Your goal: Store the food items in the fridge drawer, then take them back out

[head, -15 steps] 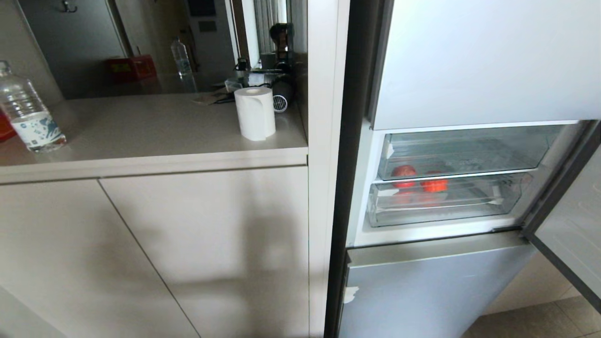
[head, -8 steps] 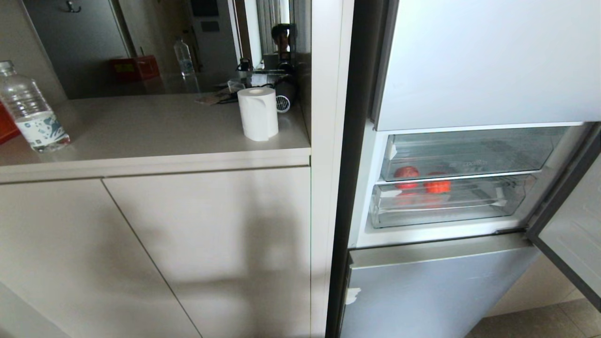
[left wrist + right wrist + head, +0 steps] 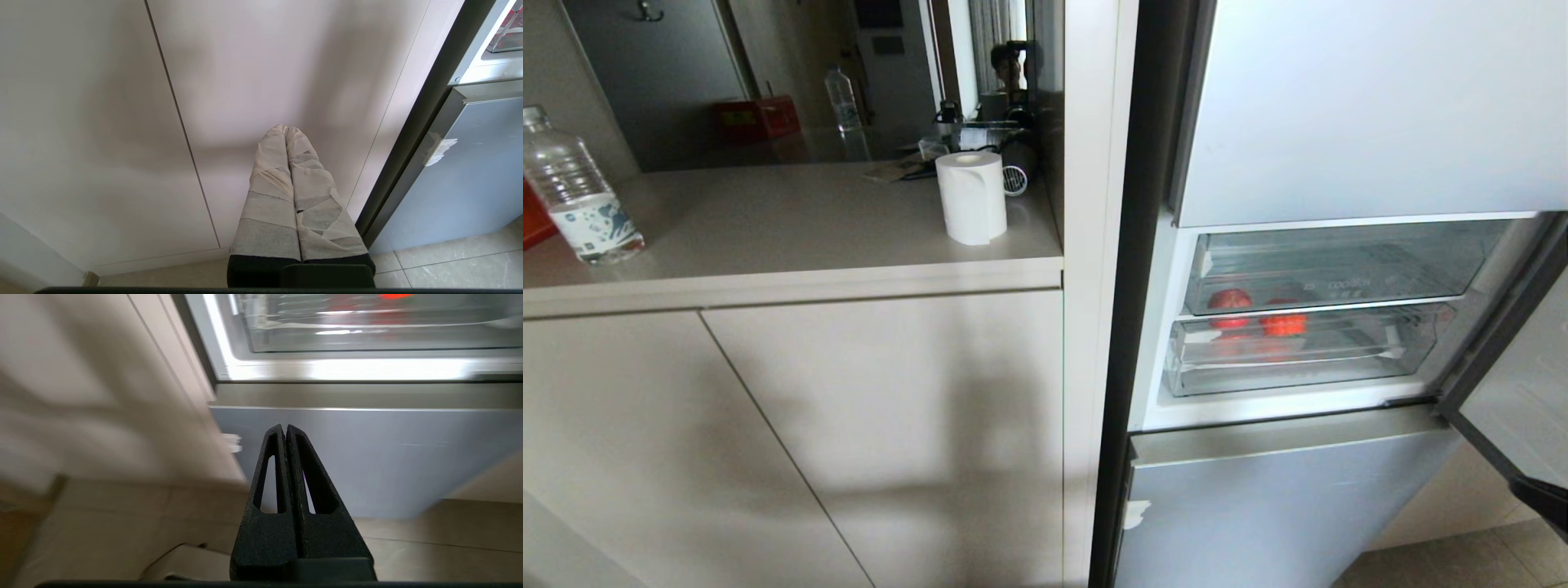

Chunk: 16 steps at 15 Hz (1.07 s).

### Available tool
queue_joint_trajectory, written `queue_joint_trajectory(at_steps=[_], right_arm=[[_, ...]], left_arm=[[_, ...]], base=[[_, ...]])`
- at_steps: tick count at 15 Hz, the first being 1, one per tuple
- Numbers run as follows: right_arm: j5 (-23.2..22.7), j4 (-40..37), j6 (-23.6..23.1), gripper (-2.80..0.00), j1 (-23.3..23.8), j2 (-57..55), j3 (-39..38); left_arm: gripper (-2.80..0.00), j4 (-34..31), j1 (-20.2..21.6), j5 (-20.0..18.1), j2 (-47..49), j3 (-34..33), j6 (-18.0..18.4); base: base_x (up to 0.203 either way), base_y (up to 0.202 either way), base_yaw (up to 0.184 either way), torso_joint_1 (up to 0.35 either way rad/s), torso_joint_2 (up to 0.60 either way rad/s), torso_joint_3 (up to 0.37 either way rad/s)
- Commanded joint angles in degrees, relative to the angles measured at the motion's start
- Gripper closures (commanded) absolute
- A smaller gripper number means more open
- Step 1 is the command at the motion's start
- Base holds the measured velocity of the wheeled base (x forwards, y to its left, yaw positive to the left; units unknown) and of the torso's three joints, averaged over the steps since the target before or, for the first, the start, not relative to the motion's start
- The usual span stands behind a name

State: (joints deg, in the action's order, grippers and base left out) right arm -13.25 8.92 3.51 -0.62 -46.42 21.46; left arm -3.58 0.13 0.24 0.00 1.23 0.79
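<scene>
right gripper (image 3: 287, 428) pressed shut, black fingers together, holding nothing, level with the pale blue-grey lower fridge door (image 3: 367, 457) straight ahead of the tips. above and beyond the tips, the fridge drawer (image 3: 359, 335), a clear ribbed tray pushed in under a second clear drawer (image 3: 1339, 265). inside the fridge drawer, toward its left half, the smooth red fruit (image 3: 1229, 300) and just beside it the orange-red fruit (image 3: 1282, 324), both well apart from the right gripper; only an orange-red blur of one in the right wrist view. open fridge door edge (image 3: 1503, 359) off to the right of the drawers.

left gripper (image 3: 287, 130) closed too, tape-wrapped fingers touching, empty, low before the beige cabinet doors (image 3: 245, 81), the fridge's dark edge off to its right.

on the counter (image 3: 768, 220) far above the left gripper, a white paper roll (image 3: 970, 198) and a clear water bottle (image 3: 574, 196).
</scene>
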Motion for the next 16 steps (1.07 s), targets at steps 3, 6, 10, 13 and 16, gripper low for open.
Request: queue_joint_trajectory(at_steps=[3,6,10,13,16], right_arm=[[-5.1,15.3,2.6,0.00,-0.9,-35.2,4.4],[-6.7,29.9,3.1,0.00,-1.6,-47.8,3.9],[-6.4,46.1,2.5,-2.80,-3.6,-60.1,3.0],[1.7,59.9,2.2,-2.80,-9.4,-67.2,3.2],[9.0,76.6,1.9,-2.80,-12.5,-73.8,2.9]], left_arm=[[0.00,0.0,0.0,0.0,0.1,0.0,0.1],[0.00,0.0,0.0,0.0,0.1,0.0,0.0],[0.00,0.0,0.0,0.0,0.1,0.0,0.1],[0.00,0.0,0.0,0.0,0.1,0.0,0.0],[0.00,0.0,0.0,0.0,0.1,0.0,0.0]], base=[[0.000,0.000,0.000,0.000,0.00,0.000],[0.000,0.000,0.000,0.000,0.00,0.000],[0.000,0.000,0.000,0.000,0.00,0.000],[0.000,0.000,0.000,0.000,0.00,0.000],[0.000,0.000,0.000,0.000,0.00,0.000]])
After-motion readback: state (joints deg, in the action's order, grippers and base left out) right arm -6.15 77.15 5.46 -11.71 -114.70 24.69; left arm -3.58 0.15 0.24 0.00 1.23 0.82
